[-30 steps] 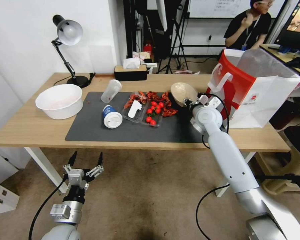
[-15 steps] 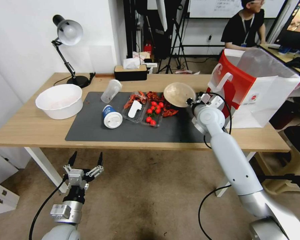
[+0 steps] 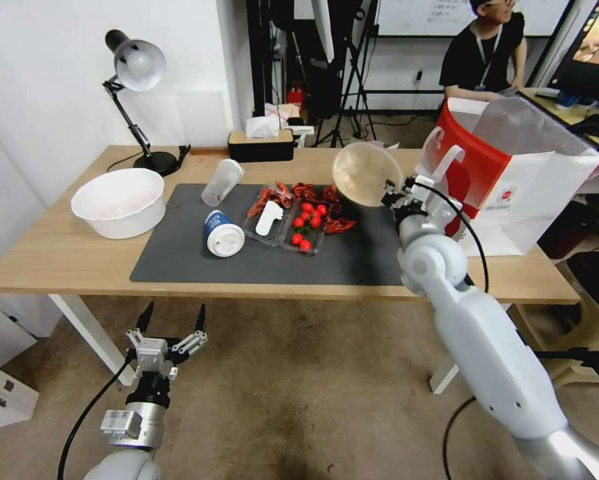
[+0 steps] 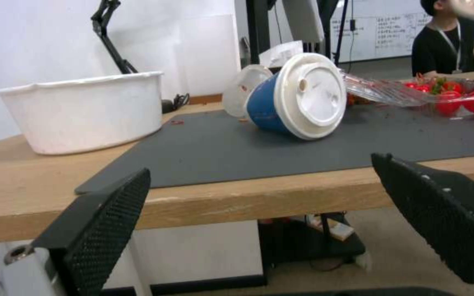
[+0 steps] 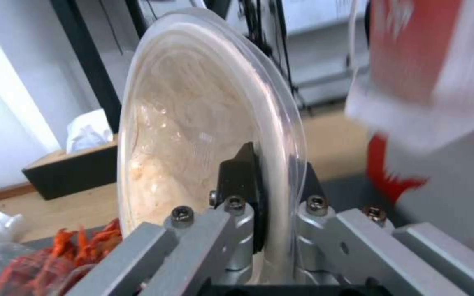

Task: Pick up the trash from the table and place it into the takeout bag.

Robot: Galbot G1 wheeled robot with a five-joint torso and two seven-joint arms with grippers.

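1. The right gripper point(image 3: 387, 197) pinches the rim of the clear plastic bowl with beige residue, one of its fingers point(image 5: 241, 176) inside the rim and the other outside.
2. The bowl hangs in the air above the far right part of the dark mat point(image 3: 259, 257), tipped on its side with its opening facing the robot.
3. The takeout bag point(image 3: 512, 180) stands open on the right end of the surface point(image 3: 39, 257), just to the right of the raised bowl and the right gripper.
4. The blue-white lidded cup point(image 3: 222, 235) lies on its side on the mat, lid toward the front edge of the surface.
5. The clear plastic cup point(image 3: 221, 181) lies tipped over at the back of the mat, behind the lidded cup.
6. A clear tray of cherry tomatoes point(image 3: 307, 228) sits mid-mat, with red scraps point(image 3: 312, 193) and a second clear tray point(image 3: 267, 220) beside it.
7. A large white bowl point(image 3: 118, 201) rests on the bare wood left of the mat, and a desk lamp point(image 3: 136, 73) stands behind it.
8. The left gripper point(image 3: 171, 319) is held level in front of the front edge of the surface, over the floor, its fingers point(image 4: 97, 230) spread wide and holding nothing.
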